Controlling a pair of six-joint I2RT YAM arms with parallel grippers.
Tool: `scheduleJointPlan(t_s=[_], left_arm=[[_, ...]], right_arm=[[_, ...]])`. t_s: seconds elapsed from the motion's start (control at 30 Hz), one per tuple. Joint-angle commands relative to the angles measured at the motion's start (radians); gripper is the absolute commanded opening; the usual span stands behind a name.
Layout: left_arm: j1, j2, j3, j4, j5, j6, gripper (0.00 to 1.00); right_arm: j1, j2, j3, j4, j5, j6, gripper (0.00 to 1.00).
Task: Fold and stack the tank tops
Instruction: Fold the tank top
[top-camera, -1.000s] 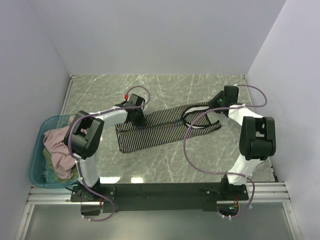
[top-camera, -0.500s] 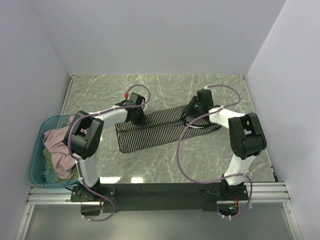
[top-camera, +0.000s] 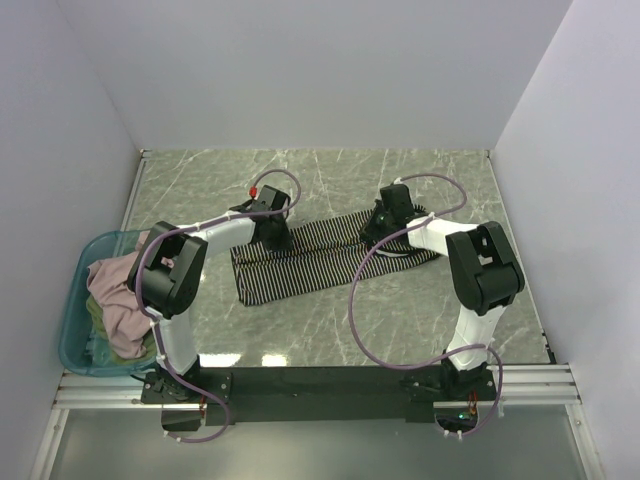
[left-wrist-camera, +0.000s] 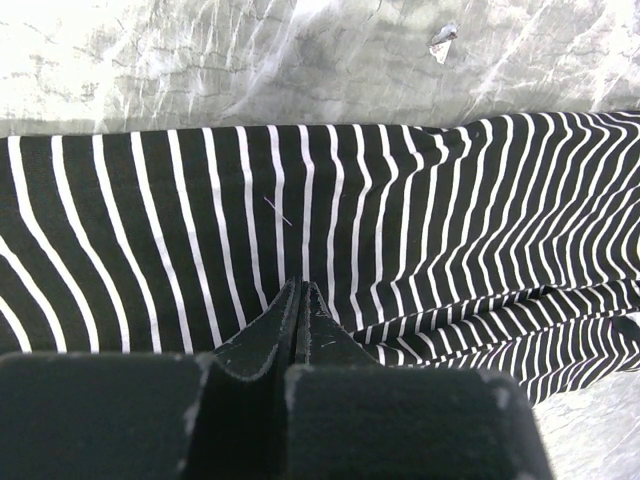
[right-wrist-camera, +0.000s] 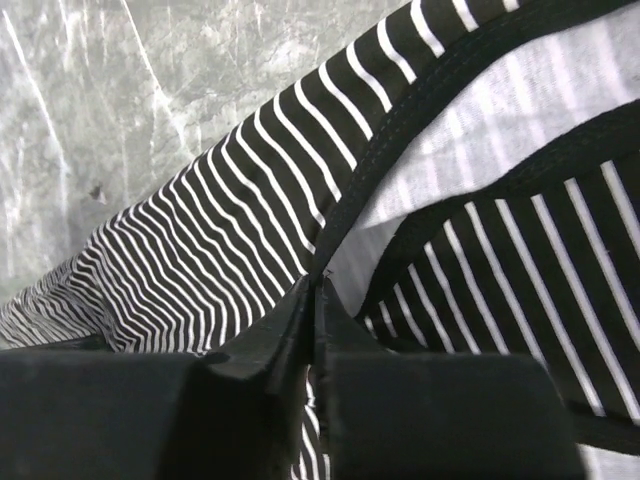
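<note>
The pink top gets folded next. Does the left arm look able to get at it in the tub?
Probably not yet: the left hand is shut on the striped top. Nothing covers the pink top in the tub beside that arm, so once freed the way looks open.

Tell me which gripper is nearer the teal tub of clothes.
Left. The left gripper sits on the striped tank top at its tub-side end, right of the teal tub. The right gripper is farther right, at the top's dark-edged armhole.

Grey marble tabletop (top-camera: 330, 320), plain white walls (top-camera: 300, 70)
</note>
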Motion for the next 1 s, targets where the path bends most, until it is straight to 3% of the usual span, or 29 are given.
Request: scheduleJointPlan(t_s=[0.0, 0.1, 0.5, 0.83, 0.97], left_arm=[[0.0, -0.047, 0.027, -0.001, 0.001, 0.016, 0.01], [0.003, -0.055, 0.018, -0.001, -0.009, 0.004, 0.01], [0.012, -0.09, 0.004, 0.005, -0.014, -0.011, 0.01], [0.034, -0.086, -0.08, -0.023, -0.071, -0.066, 0.01], [0.072, -0.089, -0.151, 0.006, -0.062, -0.106, 0.01]], right_arm=[[0.008, -0.017, 0.025, 0.005, 0.042, -0.012, 0.06], [0.017, -0.048, 0.018, -0.011, 0.07, -0.03, 0.0], [0.094, -0.111, -0.076, 0.012, 0.179, -0.076, 0.0], [0.097, -0.033, -0.033, -0.051, 0.2, -0.064, 0.0], [0.092, -0.036, -0.033, -0.063, 0.217, -0.065, 0.11]])
